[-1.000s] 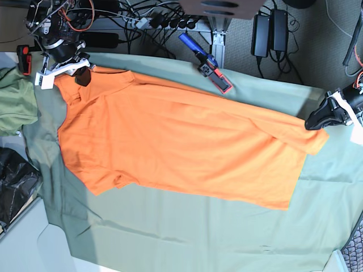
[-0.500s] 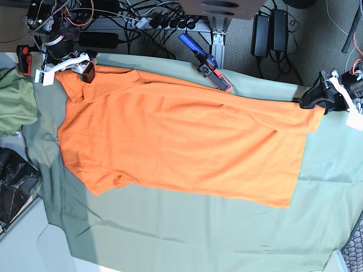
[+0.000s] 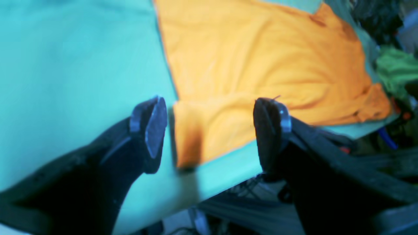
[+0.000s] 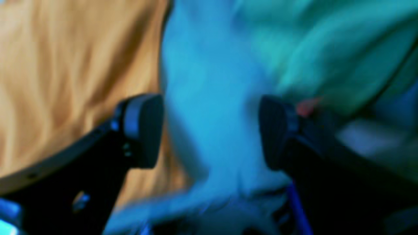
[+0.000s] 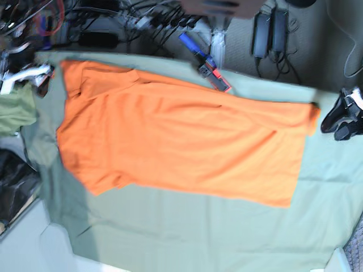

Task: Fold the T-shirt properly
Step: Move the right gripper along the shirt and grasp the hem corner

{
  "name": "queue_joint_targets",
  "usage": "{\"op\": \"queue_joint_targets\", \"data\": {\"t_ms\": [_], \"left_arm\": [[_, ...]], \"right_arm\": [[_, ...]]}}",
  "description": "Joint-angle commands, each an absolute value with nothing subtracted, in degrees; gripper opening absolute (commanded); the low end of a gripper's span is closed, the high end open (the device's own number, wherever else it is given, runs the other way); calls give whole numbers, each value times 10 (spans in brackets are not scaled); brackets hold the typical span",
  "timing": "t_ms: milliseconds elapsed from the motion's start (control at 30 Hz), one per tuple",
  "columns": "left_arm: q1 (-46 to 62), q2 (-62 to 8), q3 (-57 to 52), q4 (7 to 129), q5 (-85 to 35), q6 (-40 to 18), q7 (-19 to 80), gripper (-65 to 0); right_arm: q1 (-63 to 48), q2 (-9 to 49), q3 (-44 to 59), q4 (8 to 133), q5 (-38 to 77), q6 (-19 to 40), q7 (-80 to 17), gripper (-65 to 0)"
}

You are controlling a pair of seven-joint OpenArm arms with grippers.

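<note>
The orange T-shirt lies spread flat on the sage green cloth, with its sleeves at the left and its hem at the right. My left gripper is open and empty, just off the shirt's far right corner. In the left wrist view the gripper is open, and that corner of the shirt lies on the cloth between the jaws. My right gripper is blurred, off the shirt's far left corner. In the right wrist view it is open over bare cloth, with the shirt to its left.
An olive-green bunched garment lies at the left edge and shows in the left wrist view. A blue and red clamp sits at the cloth's far edge. Cables and power bricks lie beyond. A black bag is at lower left.
Both grippers held the shirt's far corners, pulled them toward the far edge, then let go. The left gripper moved right and the right gripper moved left, off the shirt.
</note>
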State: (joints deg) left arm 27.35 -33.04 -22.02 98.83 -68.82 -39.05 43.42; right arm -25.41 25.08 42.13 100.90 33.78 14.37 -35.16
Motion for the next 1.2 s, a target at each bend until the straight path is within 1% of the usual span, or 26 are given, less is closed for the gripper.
{"op": "queue_joint_targets", "data": {"t_ms": [0, 133, 233, 333, 467, 667, 767, 900, 1033, 1167], "left_arm": [[265, -340, -225, 1007, -701, -400, 422, -207], [249, -340, -225, 1036, -688, -400, 423, -207], [247, -345, -224, 1041, -681, -400, 423, -207], [248, -353, -224, 1041, -670, -400, 423, -207], [255, -359, -224, 1041, -664, -400, 423, -207], [264, -359, -224, 1041, -666, -400, 422, -207], [264, -359, -224, 1041, -666, -400, 417, -207], [263, -359, -224, 1041, -663, -400, 407, -207], [264, -359, -224, 1041, -619, -400, 381, -207], [263, -359, -224, 1041, -614, -400, 370, -207]], "right_arm": [[-229, 270, 425, 1018, 335, 197, -334, -207], [-137, 298, 403, 992, 312, 197, -334, -207], [-56, 318, 357, 924, 304, 197, -325, -207], [41, 327, 293, 818, 287, 197, -302, -207], [170, 325, 216, 655, 282, 197, -271, -207], [309, 312, 88, 449, 234, 197, -215, -207], [340, 297, 31, 391, 233, 200, -208, -207], [342, 277, -19, 390, 232, 210, -208, -207], [343, 259, -28, 401, 227, 210, -208, -207], [343, 250, -28, 414, 227, 211, -211, -207]]}}
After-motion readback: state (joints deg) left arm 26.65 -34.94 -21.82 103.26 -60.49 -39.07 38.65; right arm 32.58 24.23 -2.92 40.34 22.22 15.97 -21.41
